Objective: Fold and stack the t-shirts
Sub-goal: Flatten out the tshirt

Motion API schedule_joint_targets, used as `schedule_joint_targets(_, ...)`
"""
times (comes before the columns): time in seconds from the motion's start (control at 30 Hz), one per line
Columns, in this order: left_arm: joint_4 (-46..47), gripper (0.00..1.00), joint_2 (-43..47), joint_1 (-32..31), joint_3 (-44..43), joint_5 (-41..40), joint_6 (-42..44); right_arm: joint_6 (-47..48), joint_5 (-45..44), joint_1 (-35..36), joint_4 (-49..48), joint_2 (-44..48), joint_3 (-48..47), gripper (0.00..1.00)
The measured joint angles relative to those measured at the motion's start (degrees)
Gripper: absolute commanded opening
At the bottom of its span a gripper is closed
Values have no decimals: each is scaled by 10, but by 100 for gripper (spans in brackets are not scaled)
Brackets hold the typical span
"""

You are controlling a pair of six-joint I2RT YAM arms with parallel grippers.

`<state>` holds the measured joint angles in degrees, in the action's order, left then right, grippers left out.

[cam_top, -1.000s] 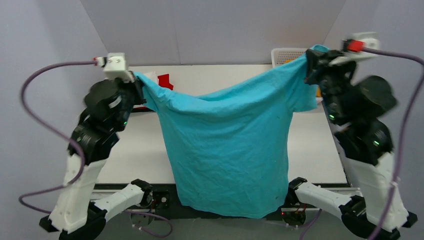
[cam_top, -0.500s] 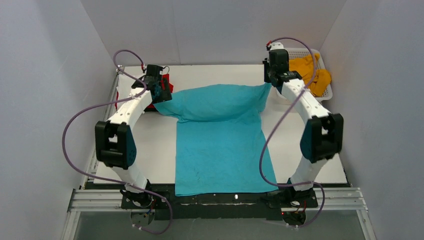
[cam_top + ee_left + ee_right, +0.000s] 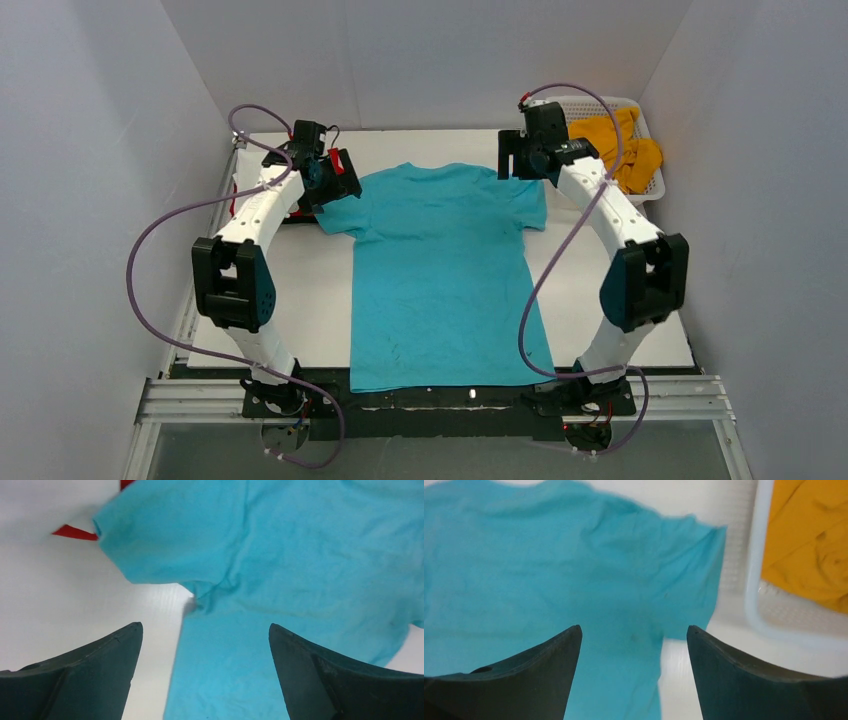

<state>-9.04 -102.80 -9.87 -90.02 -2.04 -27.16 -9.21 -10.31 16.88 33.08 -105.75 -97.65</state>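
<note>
Left fingers (image 3: 85, 675): spread wide, holding nothing. Right fingers (image 3: 524, 680): likewise wide, empty. Turquoise t-shirt (image 3: 440, 270): flat on the desk (image 3: 300, 300), a sleeve beneath each pair of fingers. Step, as we judge it: we pinch sleeve edges only, fold inward, keep the cloth smooth.

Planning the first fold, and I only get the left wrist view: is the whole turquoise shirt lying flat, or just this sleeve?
Observer: The top view shows the turquoise shirt spread flat, collar far, hem reaching the near edge of the table.
Operator: Where is the right gripper?
Observer: The right gripper hovers open above the opposite sleeve, holding nothing.
Operator: Anything beyond that sleeve?
Observer: A white basket sits at the far right corner with a mustard-yellow shirt bunched inside.
</note>
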Motion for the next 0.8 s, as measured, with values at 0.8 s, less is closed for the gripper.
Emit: schedule_joint_targets(0.8,125,98,-94,-46,124,177,-95,-277,138,89,-92,170,480,83)
